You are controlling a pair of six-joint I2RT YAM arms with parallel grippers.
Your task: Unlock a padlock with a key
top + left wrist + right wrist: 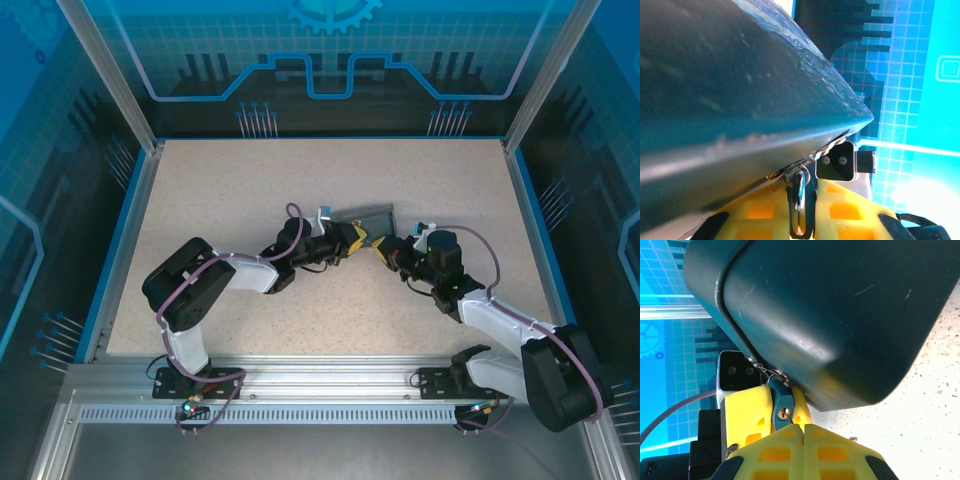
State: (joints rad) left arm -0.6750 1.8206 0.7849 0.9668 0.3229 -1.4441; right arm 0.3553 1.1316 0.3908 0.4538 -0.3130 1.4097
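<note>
The teal padlock (781, 400) hangs by its shackle (799, 210) from a wire ring on the corner of a dark blue box (840, 315). My left gripper (804, 186) is shut on the padlock, its yellow fingers (747, 410) on both sides of the body. The thin key (788, 416) sits in the brass keyhole, and my right gripper (802, 427) is shut on its other end. From above, the left gripper (352, 240) and right gripper (383, 248) meet tip to tip in front of the box (368, 215), hiding padlock and key.
The box rests on the speckled beige table (230, 200), close above both grippers. A small metal piece (851, 438) lies on the table just right of my right fingers. Blue enclosure walls (130, 190) ring the table.
</note>
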